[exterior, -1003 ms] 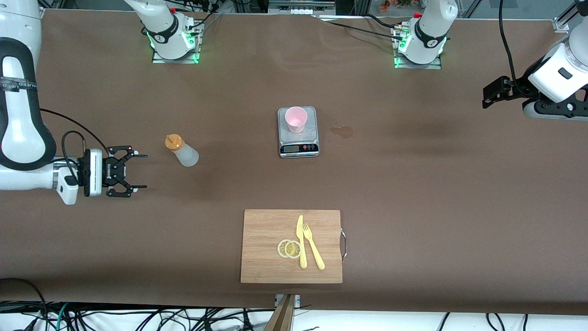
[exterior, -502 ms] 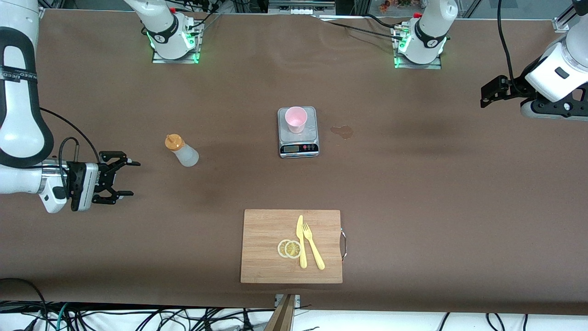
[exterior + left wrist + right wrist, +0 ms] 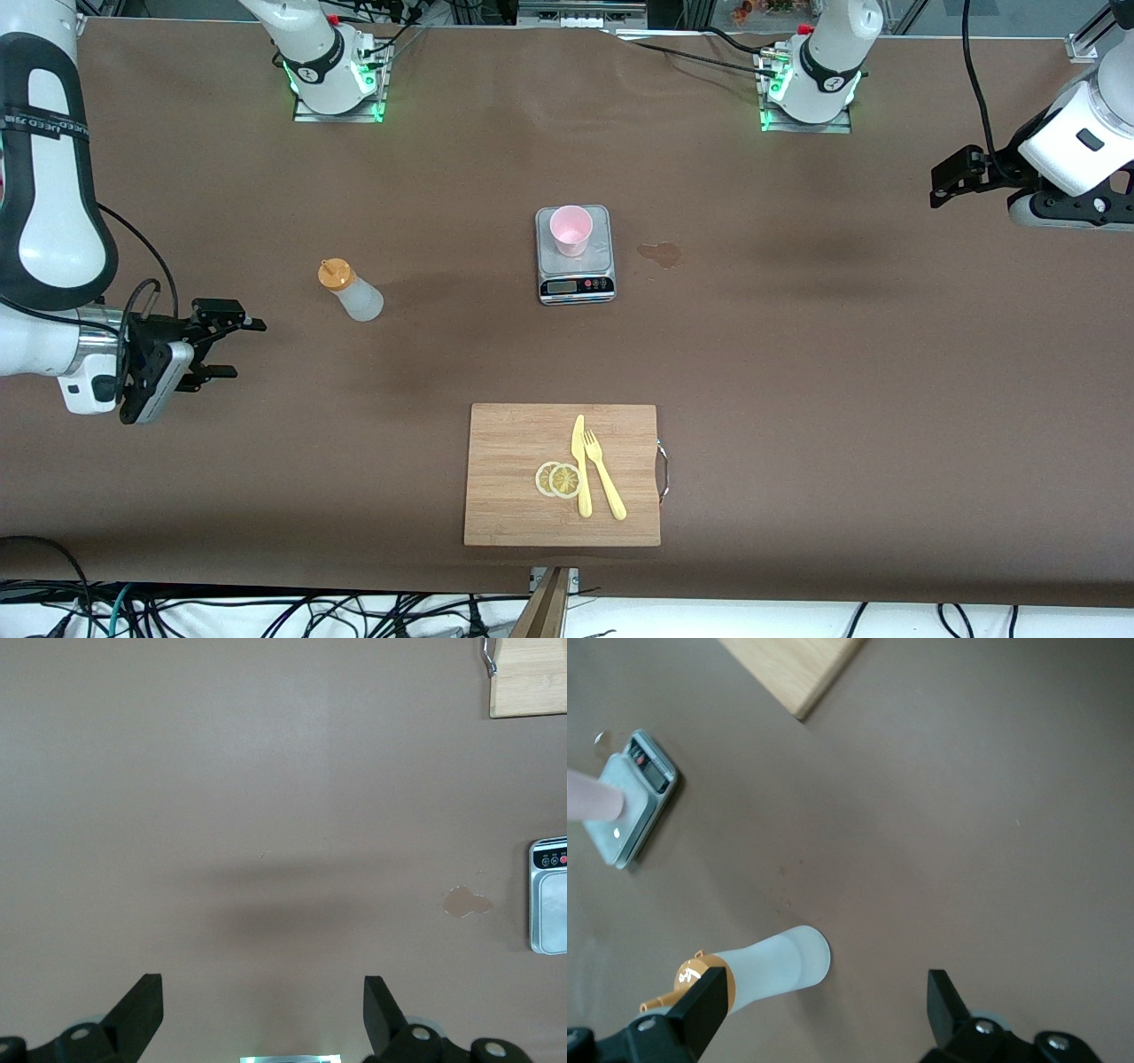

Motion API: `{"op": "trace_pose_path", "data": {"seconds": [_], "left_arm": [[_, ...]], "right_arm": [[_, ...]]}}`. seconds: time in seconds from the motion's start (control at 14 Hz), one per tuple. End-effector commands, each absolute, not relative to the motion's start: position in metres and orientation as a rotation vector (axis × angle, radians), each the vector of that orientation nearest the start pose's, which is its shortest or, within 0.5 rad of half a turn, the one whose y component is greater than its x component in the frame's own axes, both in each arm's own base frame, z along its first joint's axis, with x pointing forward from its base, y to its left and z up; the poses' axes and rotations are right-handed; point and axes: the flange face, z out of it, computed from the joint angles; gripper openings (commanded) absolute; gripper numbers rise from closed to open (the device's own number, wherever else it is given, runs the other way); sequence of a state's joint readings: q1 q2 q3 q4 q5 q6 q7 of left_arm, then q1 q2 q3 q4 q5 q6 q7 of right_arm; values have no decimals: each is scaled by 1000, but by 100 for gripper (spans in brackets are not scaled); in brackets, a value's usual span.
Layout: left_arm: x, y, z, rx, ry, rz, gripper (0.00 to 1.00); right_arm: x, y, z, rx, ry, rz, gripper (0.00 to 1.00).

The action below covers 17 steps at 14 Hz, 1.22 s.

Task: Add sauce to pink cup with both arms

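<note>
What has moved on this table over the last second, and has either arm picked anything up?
The right hand, open and empty, drew back from the sauce bottle toward its own end of the table and turned. The left hand, open, barely shifted at its end. Nothing was picked up. The bottle, pink cup on the scale, and cutting board stayed put.

Brown table (image 3: 797, 372) — cables (image 3: 266, 611), perhaps floor, below its edge.

Robotics lab bench. Evidence: brown paper-covered table (image 3: 797, 354); two white arms on bolted metal base plates (image 3: 337, 111) lit green; loose cables (image 3: 266, 611) along the table edge; staged kitchen props, namely grey scale (image 3: 576, 266) and wooden cutting board (image 3: 514, 478).
</note>
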<state>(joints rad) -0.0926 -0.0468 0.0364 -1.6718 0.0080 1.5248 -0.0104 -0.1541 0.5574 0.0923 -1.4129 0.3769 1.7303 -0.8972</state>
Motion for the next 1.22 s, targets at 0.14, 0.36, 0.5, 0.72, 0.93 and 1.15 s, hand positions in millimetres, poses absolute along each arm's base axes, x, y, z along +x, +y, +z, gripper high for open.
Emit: {"op": "trace_pose_path", "data": {"seconds": [0.14, 0.36, 0.5, 0.72, 0.93, 1.15], "left_arm": [[536, -28, 613, -3061, 113, 117, 100], [536, -27, 613, -3060, 113, 110, 100], [537, -26, 613, -3059, 111, 107, 100], [537, -25, 613, -3061, 109, 103, 100], [537, -26, 614, -3062, 109, 100, 100], [537, -26, 614, -3062, 109, 98, 100]], "right_arm": [[688, -17, 386, -2710, -592, 113, 100], [687, -13, 399, -2808, -442, 133, 100], [686, -13, 416, -2885, -336, 130, 100], [677, -3, 459, -2919, -154, 80, 100], [668, -5, 484, -2929, -173, 64, 100], [659, -8, 494, -2968, -194, 112, 100]]}}
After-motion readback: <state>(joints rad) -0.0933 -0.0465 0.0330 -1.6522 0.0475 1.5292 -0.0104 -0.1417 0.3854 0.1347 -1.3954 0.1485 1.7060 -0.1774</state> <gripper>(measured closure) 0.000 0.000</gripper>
